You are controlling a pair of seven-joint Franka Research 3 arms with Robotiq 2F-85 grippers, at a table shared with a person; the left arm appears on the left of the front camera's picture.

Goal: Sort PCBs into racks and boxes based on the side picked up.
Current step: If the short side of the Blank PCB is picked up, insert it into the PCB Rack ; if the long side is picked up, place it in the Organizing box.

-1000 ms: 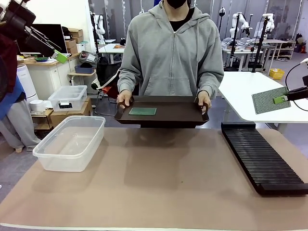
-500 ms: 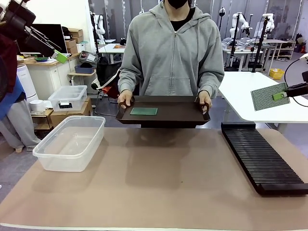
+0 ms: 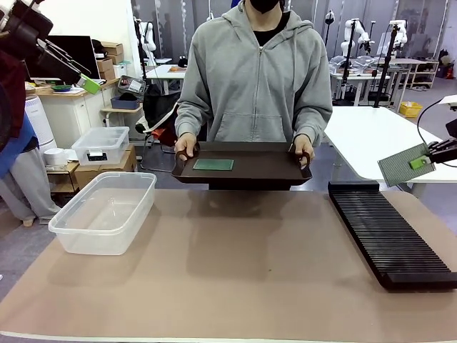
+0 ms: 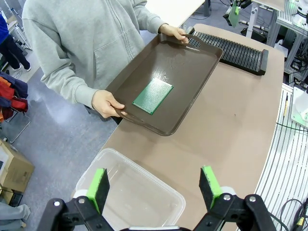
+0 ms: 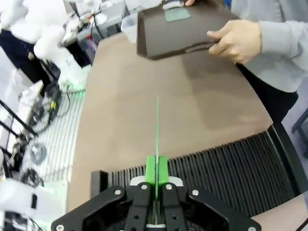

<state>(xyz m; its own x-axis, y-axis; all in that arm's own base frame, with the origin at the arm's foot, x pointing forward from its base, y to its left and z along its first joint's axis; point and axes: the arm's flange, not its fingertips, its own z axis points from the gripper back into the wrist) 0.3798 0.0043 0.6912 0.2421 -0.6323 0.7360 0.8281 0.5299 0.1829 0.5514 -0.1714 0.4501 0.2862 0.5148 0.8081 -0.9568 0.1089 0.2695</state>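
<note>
My right gripper [image 3: 423, 161] is shut on a green PCB [image 3: 404, 164], holding it in the air on the right side of the long black slotted rack [image 3: 389, 234]. In the right wrist view that PCB [image 5: 157, 130] appears edge-on between the green pads [image 5: 157, 174], over the rack [image 5: 226, 166]. A second PCB [image 3: 213, 164] lies flat on the dark brown tray [image 3: 264, 170] that the person holds in both hands at the far edge. My left gripper [image 4: 156, 185] is open, hanging above the clear plastic box [image 4: 130, 195], which stands at the table's left [image 3: 106, 211].
The person's hands [image 3: 187, 148] grip the tray's handles. A smaller lidded tub [image 3: 101, 145] sits on cartons behind the left side. A white table [image 3: 378, 139] stands beyond the rack. The brown tabletop [image 3: 235, 264] lies bare between box and rack.
My right gripper has come down and slightly right with the PCB, closer to the rack. The tray and the person's hands have hardly moved.
</note>
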